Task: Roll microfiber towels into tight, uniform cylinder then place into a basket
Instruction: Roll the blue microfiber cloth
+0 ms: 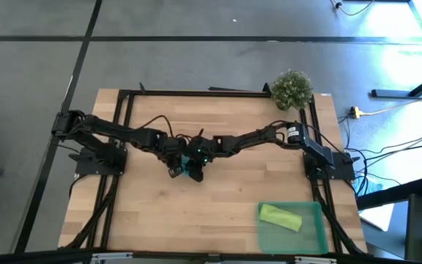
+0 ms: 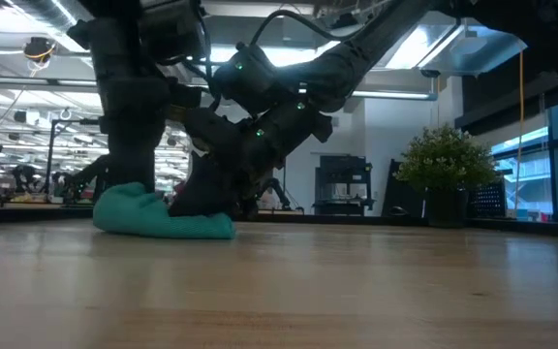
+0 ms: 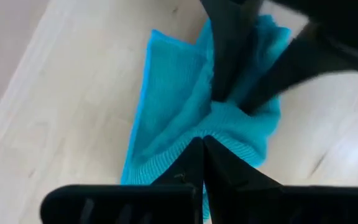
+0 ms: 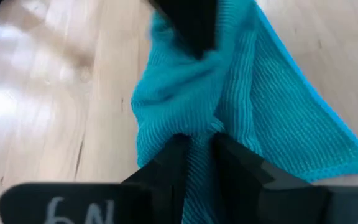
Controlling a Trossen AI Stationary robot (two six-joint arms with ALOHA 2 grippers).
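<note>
Where the two arms meet at the middle of the tabletop (image 1: 218, 198) in the high view, the left gripper (image 1: 176, 170) and right gripper (image 1: 196, 173) sit just beside each other over the teal towel (image 1: 188, 167), mostly hidden under them. The lime towel (image 1: 280, 217) lies rolled in the basket (image 1: 317, 233) at the near right corner; a plant (image 1: 292, 89) stands at the far right.

From the low view, the teal towel (image 2: 161, 215) lies bunched on the wood beneath both arms.

By the left wrist view, the left gripper (image 3: 202, 152) is pressed together, empty, just above the teal towel (image 3: 166, 106).

Seen from the right wrist, the right gripper (image 4: 196, 144) pinches the teal towel (image 4: 260, 106).
</note>
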